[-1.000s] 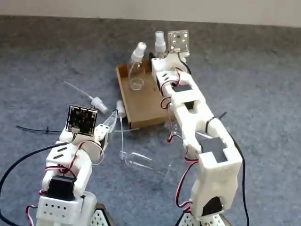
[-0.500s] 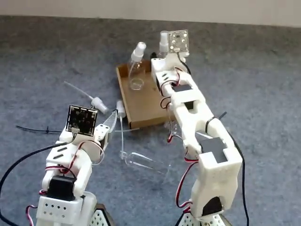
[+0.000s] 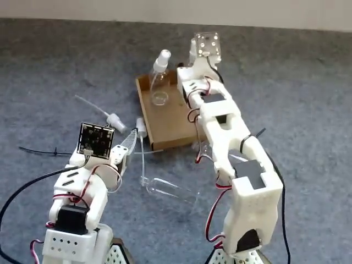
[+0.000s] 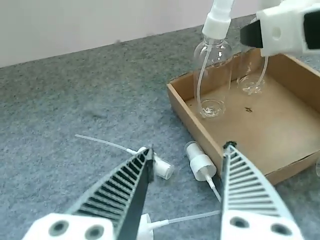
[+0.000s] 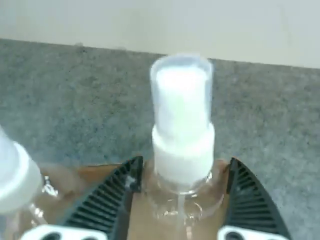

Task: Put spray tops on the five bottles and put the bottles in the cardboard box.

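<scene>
The right gripper (image 5: 183, 162), at the upper centre of the high view, has its fingers open around a clear plastic bottle with a white spray top (image 5: 182, 125), which stands in the shallow brown cardboard box (image 3: 144, 107). A second capped clear bottle (image 3: 160, 82) stands upright to its left. At lower left, the left gripper (image 4: 189, 148) hovers with fingers wide apart above a loose white spray top (image 4: 200, 165) on the grey counter (image 3: 55, 66).

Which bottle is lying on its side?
The clear bottle on the carpet, outside the cardboard box; the capped bottles inside it stand upright.
</scene>
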